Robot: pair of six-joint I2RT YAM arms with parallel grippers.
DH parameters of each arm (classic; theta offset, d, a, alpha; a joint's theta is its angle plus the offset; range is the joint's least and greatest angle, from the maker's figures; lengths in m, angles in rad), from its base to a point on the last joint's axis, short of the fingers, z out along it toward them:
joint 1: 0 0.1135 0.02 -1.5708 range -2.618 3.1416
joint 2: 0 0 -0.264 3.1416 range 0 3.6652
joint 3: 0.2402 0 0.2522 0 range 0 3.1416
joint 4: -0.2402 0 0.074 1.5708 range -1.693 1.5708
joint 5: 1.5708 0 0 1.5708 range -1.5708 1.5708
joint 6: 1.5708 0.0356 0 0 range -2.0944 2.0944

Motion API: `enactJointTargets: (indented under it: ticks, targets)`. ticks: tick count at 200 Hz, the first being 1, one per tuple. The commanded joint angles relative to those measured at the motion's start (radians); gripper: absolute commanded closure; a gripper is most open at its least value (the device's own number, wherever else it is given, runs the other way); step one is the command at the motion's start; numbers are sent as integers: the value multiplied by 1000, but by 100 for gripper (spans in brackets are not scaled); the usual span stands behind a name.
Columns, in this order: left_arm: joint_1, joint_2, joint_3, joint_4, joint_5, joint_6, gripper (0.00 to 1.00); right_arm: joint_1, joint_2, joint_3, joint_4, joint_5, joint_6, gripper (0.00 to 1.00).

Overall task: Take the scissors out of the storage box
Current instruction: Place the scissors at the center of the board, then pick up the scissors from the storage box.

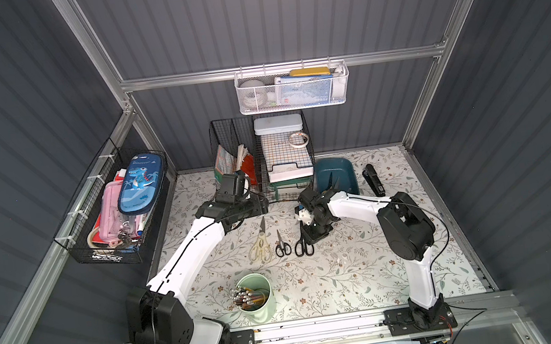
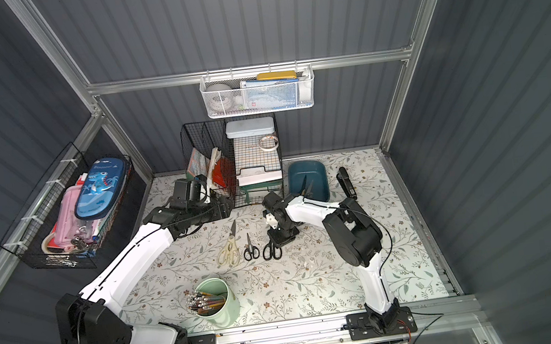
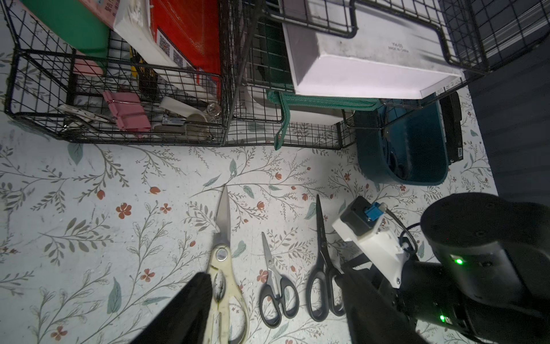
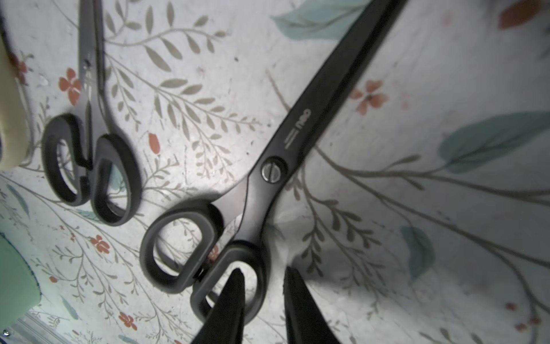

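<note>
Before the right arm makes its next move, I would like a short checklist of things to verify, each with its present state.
1. Right gripper not clamping the long black scissors: ok, the jaws stand apart.
2. Right fingers clear of the handle: not ok, one finger sits inside a handle ring.
3. Long black scissors lying flat on the table: ok.
4. Left gripper open and empty: ok.
5. Storage box empty: not ok, dark blades stick up from it.
6. Number of pairs left inside: cannot tell.
</note>
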Motion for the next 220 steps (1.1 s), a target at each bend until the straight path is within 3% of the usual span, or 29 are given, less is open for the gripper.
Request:
enactJointTargets:
  ticks: [1,38,66,133,220]
  targets:
    - [6,1,-3,-6,2,24,26,-35,-127,-14,5,16,23,72]
    - [6,21,10,-7,-3,82,27,-161,-307,-62,71,144,60,68]
    - [3,58,15,1,-37,80,28,-285,-323,-67,134,263,125,61]
    - [-80,137,15,-4,-104,82,28,-367,-22,188,32,311,185,55]
    - [-83,153,29,-3,-100,86,28,-396,230,419,-78,242,157,51]
